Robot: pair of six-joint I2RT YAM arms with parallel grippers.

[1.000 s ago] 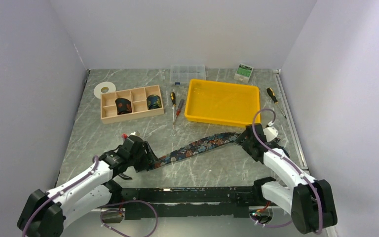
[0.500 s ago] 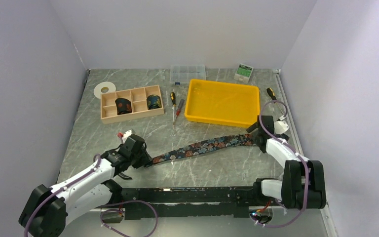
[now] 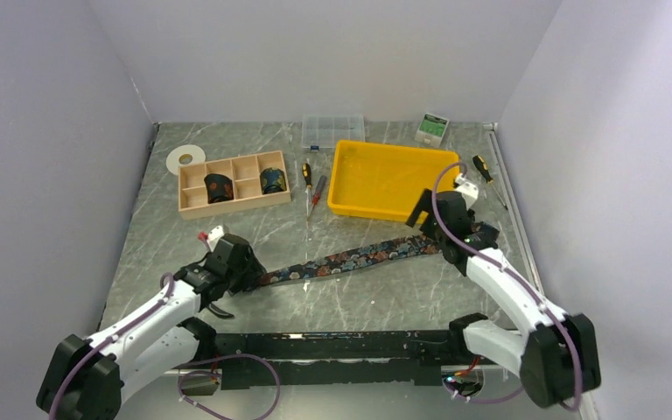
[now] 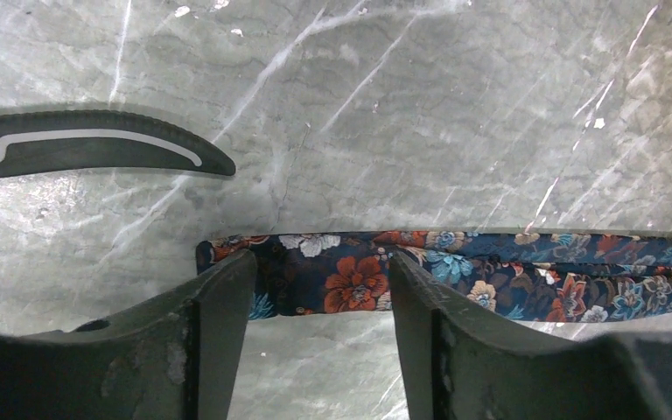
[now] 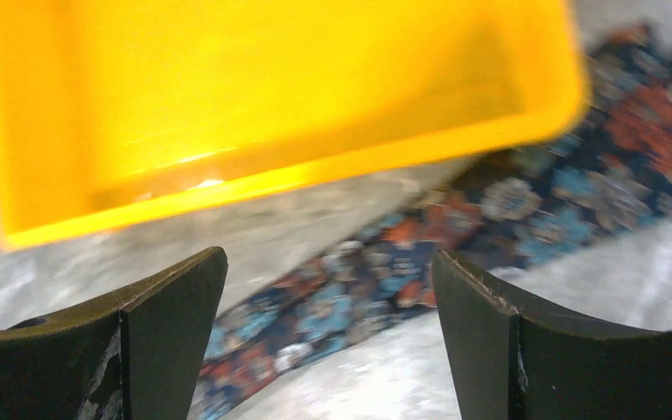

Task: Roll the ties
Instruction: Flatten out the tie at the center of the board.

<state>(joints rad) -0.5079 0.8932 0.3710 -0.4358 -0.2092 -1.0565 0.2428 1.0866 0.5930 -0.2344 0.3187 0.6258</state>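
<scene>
One floral dark tie (image 3: 359, 257) lies flat and unrolled across the table, its narrow end on the left. My left gripper (image 3: 252, 273) is at that narrow end; in the left wrist view its open jaws (image 4: 319, 262) straddle the tie (image 4: 490, 271) close to its tip. My right gripper (image 3: 426, 217) hovers open above the wide end, by the yellow tray's front edge; the right wrist view, blurred, shows nothing between the jaws (image 5: 328, 256) and the tie (image 5: 455, 236) below. Two rolled ties (image 3: 218, 186) (image 3: 271, 180) stand in the wooden organizer (image 3: 232, 200).
The yellow tray (image 3: 385, 213) (image 5: 271, 87) sits just behind the tie. Black-handled pliers (image 4: 96, 153) lie beside the left gripper. Two screwdrivers (image 3: 307, 175) (image 3: 318, 190), a clear parts box (image 3: 332, 131), a tape roll (image 3: 185, 158), a small box (image 3: 433, 128) and another screwdriver (image 3: 483, 168) lie further back.
My right gripper has risen off the tie's wide end and swung back toward the tray. The left gripper has shifted slightly back and left, and the tie's narrow end went with it.
</scene>
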